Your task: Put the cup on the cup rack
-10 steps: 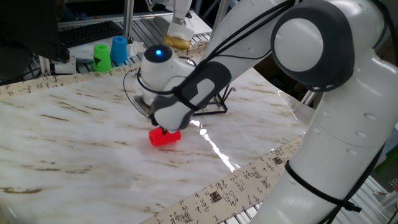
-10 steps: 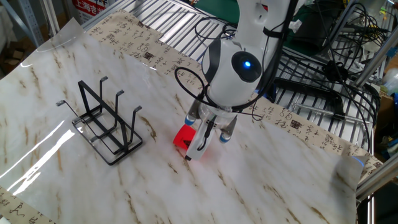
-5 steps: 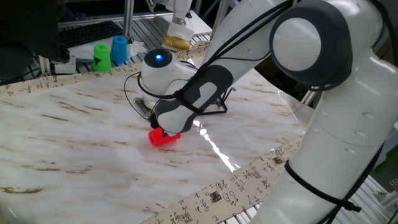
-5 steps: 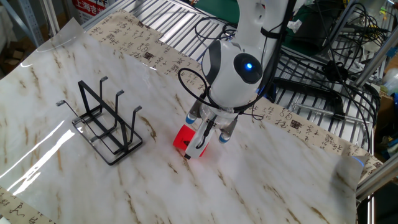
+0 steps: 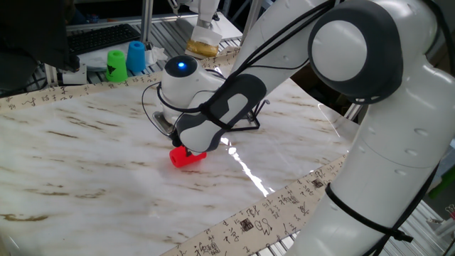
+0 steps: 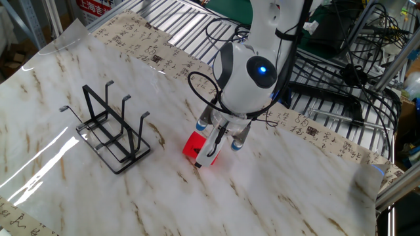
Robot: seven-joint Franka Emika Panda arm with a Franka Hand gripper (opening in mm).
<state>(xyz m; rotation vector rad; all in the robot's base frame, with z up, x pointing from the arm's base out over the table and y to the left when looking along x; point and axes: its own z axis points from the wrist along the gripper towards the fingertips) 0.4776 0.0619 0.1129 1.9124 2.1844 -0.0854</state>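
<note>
Lying on its side on the marble-patterned surface (image 6: 295, 196), red cup (image 6: 193, 145) with a gripper finger (image 6: 211, 154) against its side, closure not clear, black wire cup rack (image 6: 111, 128) well apart, green cup (image 5: 116, 64) and blue cup (image 5: 135, 56) beyond the surface's edge

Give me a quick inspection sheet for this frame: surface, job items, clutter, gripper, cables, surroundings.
Surface: marble-pattern table with a script-printed border strip; glare streaks.
Cup: red cup lying on its side on the table, under the gripper.
Cup rack: black wire cup rack upright, prongs bare, apart from the cup.
Clutter: green cup and blue cup beyond the table's far edge.
Gripper: gripper down at the red cup, one finger against its side; the grip itself is hidden, so closure cannot be told.
Cables: black cable loops at the wrist; a tangle on the metal frame.
Surroundings: slatted metal frame, keyboard.
</note>
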